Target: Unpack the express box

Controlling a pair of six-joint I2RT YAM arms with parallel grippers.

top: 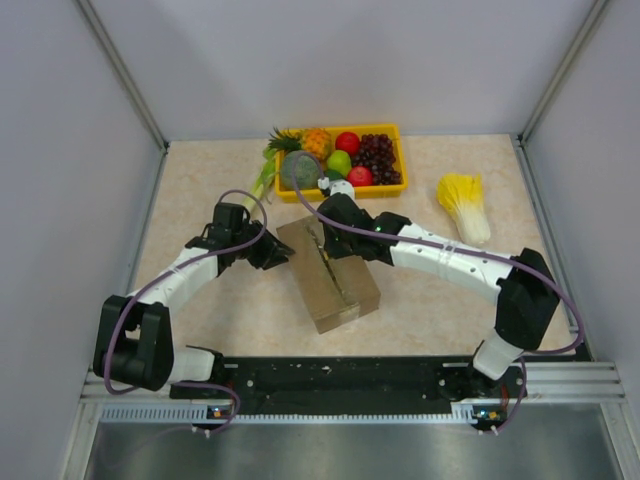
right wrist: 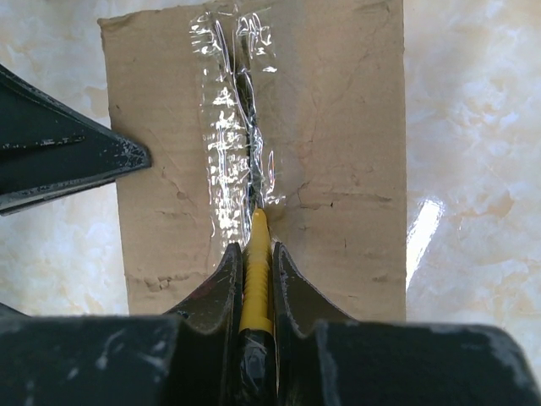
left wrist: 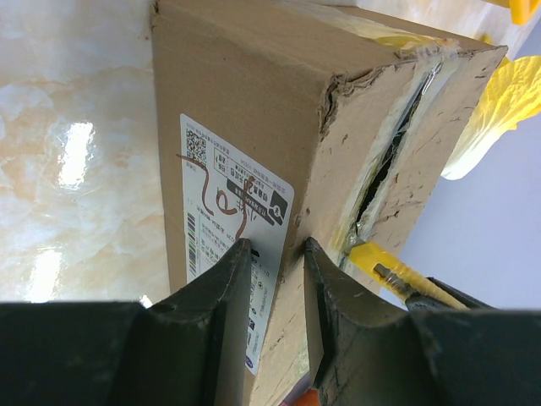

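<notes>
The express box (top: 330, 275), brown cardboard, lies slantwise in the middle of the table. Its white label (left wrist: 228, 203) faces left in the left wrist view. My left gripper (left wrist: 277, 244) sits at the box's far left corner (top: 283, 252), one finger on the label side and one on the top face, closed against that edge. My right gripper (right wrist: 256, 247) is shut on a yellow utility knife (right wrist: 257, 254). The knife's tip rests in the clear-taped centre seam (right wrist: 245, 127). The seam (left wrist: 389, 161) gapes as a dark slit in the left wrist view, with the knife (left wrist: 397, 275) at its near end.
A yellow tray (top: 380, 127) of fruit stands behind the box at the far edge. A pale yellow cabbage (top: 465, 205) lies at the right. A green stalk (top: 262, 180) lies left of the tray. Grey walls close in the table on three sides.
</notes>
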